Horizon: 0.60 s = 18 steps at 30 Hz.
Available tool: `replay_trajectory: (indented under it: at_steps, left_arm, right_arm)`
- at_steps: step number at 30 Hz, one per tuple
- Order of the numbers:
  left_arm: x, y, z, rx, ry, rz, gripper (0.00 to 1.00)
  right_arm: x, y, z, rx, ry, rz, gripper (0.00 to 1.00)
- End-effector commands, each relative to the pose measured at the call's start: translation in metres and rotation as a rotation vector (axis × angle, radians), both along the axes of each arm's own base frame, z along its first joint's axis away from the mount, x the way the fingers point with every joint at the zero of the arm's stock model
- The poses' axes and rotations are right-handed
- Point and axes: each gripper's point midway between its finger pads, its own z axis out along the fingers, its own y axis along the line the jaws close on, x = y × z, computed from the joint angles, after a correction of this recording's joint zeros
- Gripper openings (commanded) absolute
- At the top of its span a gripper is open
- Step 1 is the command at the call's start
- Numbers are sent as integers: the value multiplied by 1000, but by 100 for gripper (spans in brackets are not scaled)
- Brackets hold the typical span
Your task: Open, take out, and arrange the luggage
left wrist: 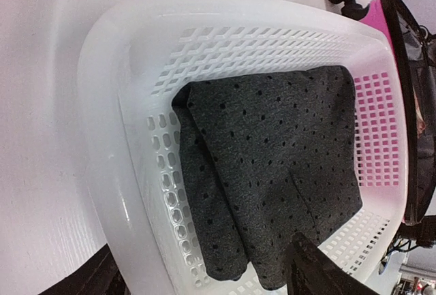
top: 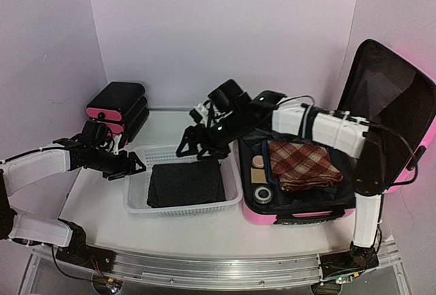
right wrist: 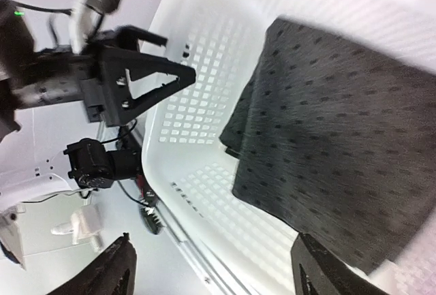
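Released, the left fingers (left wrist: pixel 317 271) are at the basket's left rim and the right fingers (right wrist: pixel 327 268) hang over the basket with the garment (left wrist: pixel 102 104); lifting straight up should avoid snagging it.

We can read no text, label, brand, number or sign in any of the views, whether on the luggage (top: pixel 392 94) at the right of the overhead frame or on the white basket (top: pixel 138 189) at its centre.
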Motion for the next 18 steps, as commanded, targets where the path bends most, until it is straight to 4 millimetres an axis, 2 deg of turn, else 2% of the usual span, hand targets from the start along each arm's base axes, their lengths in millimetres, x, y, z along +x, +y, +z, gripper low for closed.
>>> replay_trajectory:
  at_steps: [1, 6, 9, 13, 18]
  left_arm:
    - [15, 1, 10, 37, -41, 5, 79]
    - [21, 21, 0, 127, -17, 104, 84]
    - [23, 32, 4, 160, -30, 164, 85]
    - [25, 40, 25, 164, -103, 212, 85]
    - [23, 44, 50, 154, -180, 223, 85]
  right_arm:
    - [26, -83, 18, -197, -246, -78, 83]
    - [61, -196, 0, -613, -404, -265, 89]
    - [72, -244, -15, -782, -406, -335, 90]
    - [83, -277, -39, -885, -342, -405, 87]
    - [89, -295, -67, -974, -265, -418, 83]
